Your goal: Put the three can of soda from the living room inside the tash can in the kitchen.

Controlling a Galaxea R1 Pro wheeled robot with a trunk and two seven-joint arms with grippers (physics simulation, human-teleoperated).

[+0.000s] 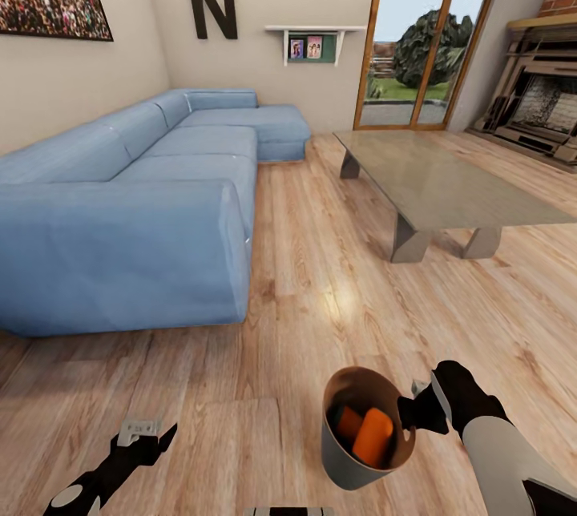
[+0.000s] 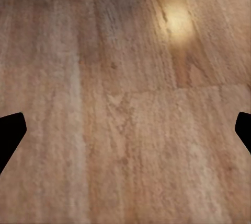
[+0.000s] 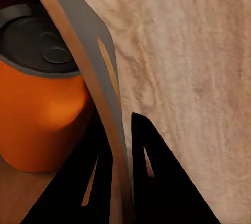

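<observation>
- The living room (image 1: 320, 203) has a light wood floor (image 1: 320, 300), a long blue corner sofa (image 1: 136, 203) along the robot's left wall, a black letter N (image 1: 211, 4) above it, a glass-topped low surface (image 1: 449, 179) on the right, and a brick fireplace (image 1: 541, 99) in the far right corner.
- The tash can (image 1: 340, 452) hangs tilted in front of the robot, low and to its right, above the floor. The right tool (image 1: 418, 408) is clamped on its rim: in the right wrist view one finger (image 3: 86, 182) sits inside the wall and the other outside, with the thin wall (image 3: 83, 41) pinched between them.
- Inside the bin, two orange cans of soda (image 1: 372, 437) are plain to see; the right wrist view shows one orange can (image 3: 42, 109) with its grey top right beside the wall. A third, dark can cannot be made out.
- The left tool (image 1: 148, 440) is spread wide and carries nothing, hanging low over bare floor.
- The step in hand looks like carrying the loaded bin to the kitchen.
- To do it well: keep the rim pinch firm, bring the bin closer to upright so the cans cannot roll out, and drive smoothly, turning gently.
- Give the sofa corner and the low surface a wide berth.
- A one-sided rim grip could let the bin swing or slip; the free left tool could steady it.
</observation>
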